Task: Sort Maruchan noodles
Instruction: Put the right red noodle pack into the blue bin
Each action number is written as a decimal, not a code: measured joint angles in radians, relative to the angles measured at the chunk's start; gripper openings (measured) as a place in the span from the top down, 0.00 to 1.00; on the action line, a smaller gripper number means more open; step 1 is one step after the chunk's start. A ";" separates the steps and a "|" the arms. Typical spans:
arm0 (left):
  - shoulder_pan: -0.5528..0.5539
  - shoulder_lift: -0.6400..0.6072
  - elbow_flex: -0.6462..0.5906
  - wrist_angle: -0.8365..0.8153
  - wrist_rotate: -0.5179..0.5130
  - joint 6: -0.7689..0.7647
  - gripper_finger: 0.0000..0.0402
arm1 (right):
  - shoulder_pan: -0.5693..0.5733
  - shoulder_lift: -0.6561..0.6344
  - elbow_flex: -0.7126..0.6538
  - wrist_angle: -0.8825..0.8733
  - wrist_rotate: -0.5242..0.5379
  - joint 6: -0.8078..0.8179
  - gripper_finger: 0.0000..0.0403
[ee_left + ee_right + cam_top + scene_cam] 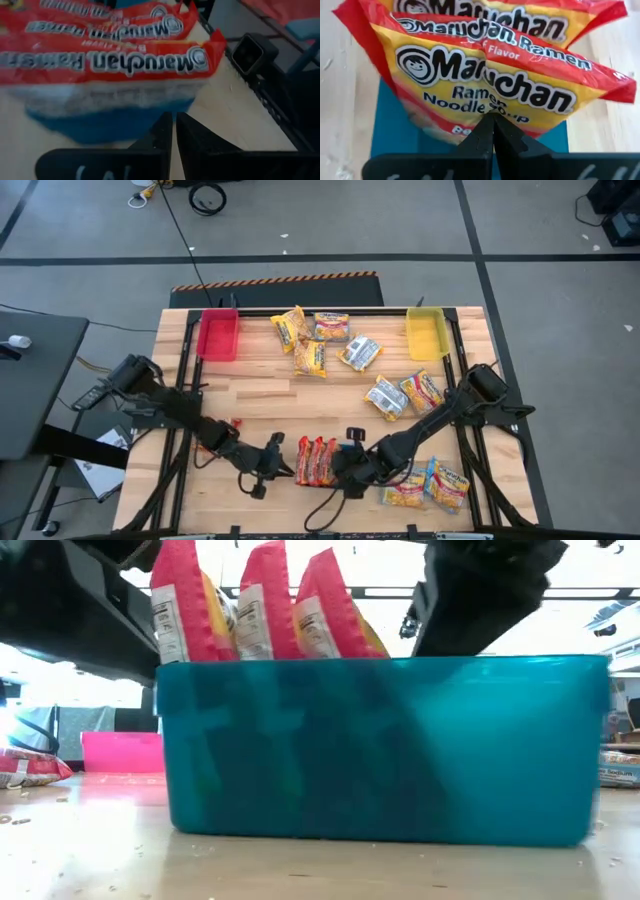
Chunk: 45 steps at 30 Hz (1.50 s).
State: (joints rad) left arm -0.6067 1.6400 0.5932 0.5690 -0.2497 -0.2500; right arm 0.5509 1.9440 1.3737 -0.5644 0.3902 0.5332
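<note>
Three red-orange plastic ramen packets (315, 460) stand in the teal plastic tray (385, 750) at 6 o'clock. The left gripper (272, 467) and right gripper (345, 470) flank it, fingers together. Eight yellow-orange packets (312, 340) lie unsorted toward 12 and 4 o'clock.

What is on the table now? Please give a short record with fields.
teal tub: near the front edge, three red noodle packets standing in it
loose packets: four by the back edge, two near the right side, two at the front right
red bin: back left
yellow bin: back right
left hand: shut, beside the tub
right hand: shut, at the standing packets
</note>
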 joint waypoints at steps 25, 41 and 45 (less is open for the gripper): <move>0.020 0.028 0.091 -0.165 0.040 0.035 0.93 | -0.058 0.015 0.000 0.105 -0.138 -0.106 0.97; 0.007 -0.166 0.085 -0.450 0.048 0.023 0.93 | -0.054 -0.002 0.064 -0.073 -0.159 -0.029 0.97; 0.000 -0.163 0.086 -0.507 0.006 -0.009 0.93 | -0.055 -0.002 0.063 -0.088 -0.224 0.039 0.97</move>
State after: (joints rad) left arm -0.6065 1.4773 0.6792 0.0621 -0.2441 -0.2591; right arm 0.4956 1.9423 1.4372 -0.6522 0.1660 0.5722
